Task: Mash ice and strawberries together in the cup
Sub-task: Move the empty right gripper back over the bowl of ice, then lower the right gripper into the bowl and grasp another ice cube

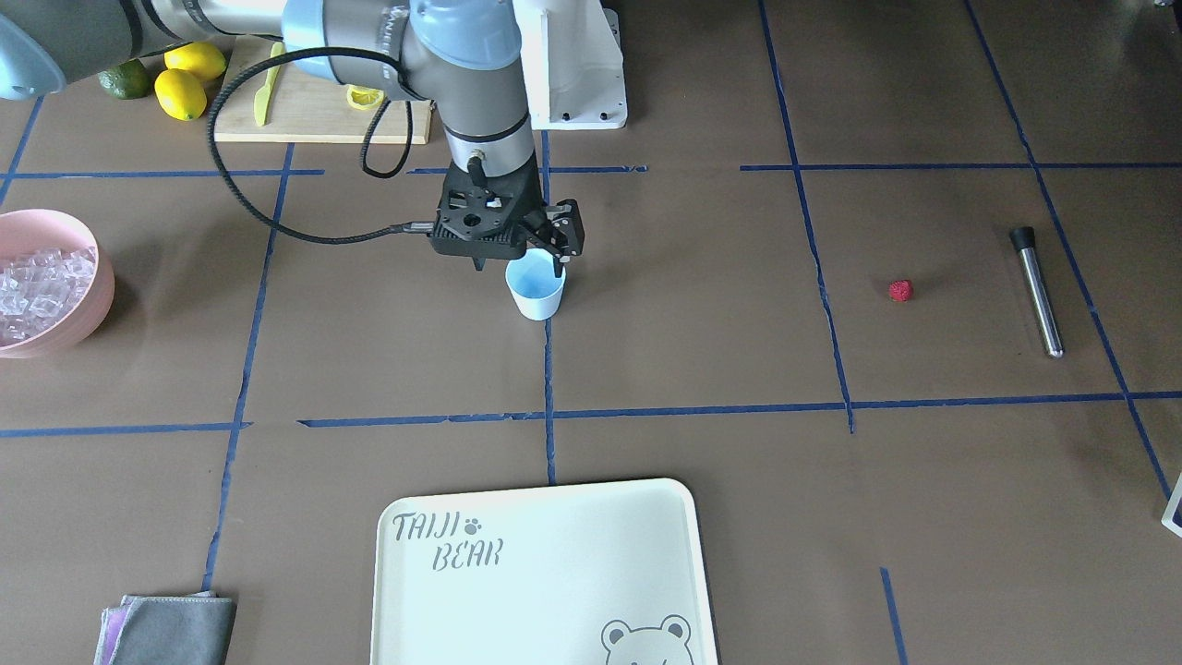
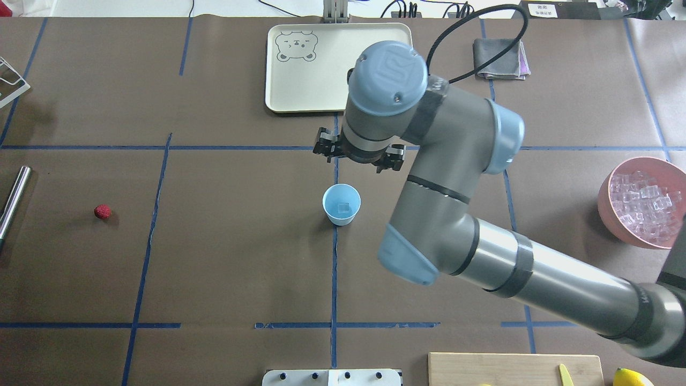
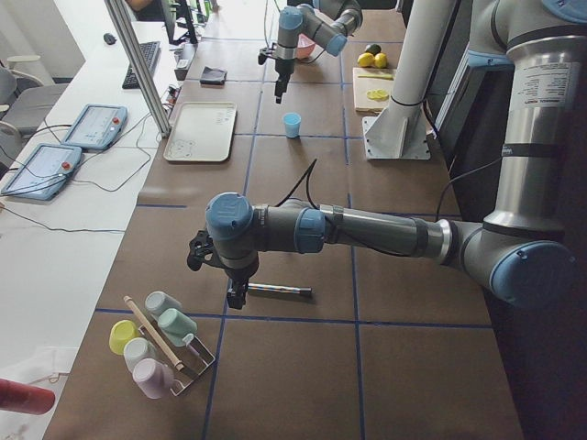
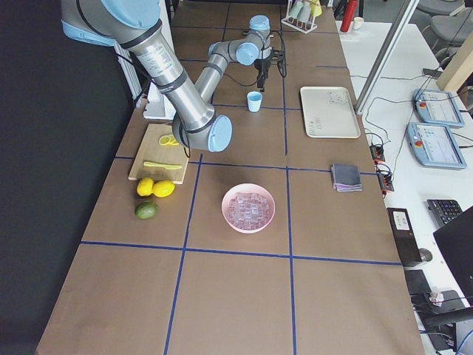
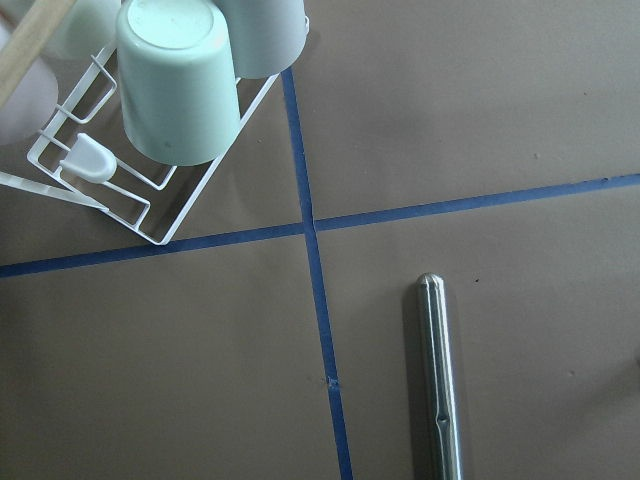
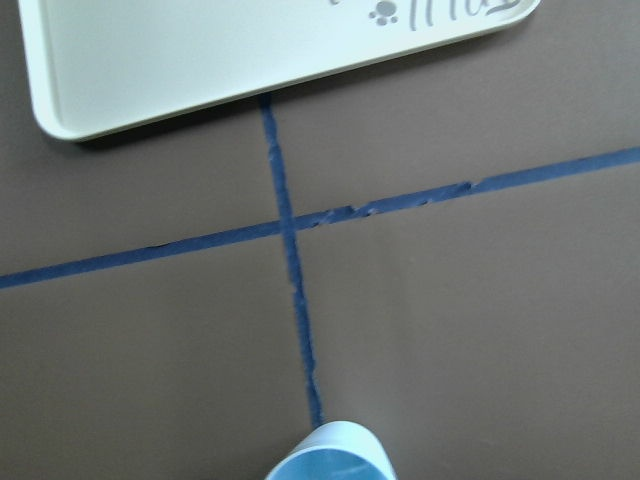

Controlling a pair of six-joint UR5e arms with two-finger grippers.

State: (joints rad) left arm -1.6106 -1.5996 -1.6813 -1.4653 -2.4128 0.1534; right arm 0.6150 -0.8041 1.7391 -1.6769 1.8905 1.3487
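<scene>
The light-blue cup stands upright mid-table with one clear ice cube inside. More ice is heaped in a pink bowl. The red strawberry lies alone on the table, far from the cup. My right gripper hangs open well above the cup and off to its tray side, holding nothing. My left gripper shows only in the exterior left view, above one end of a steel muddler; it is open and empty.
A cream tray lies beyond the cup. A cutting board with lemons and a lime sits near the base. A grey cloth and a rack of cups lie at the edges.
</scene>
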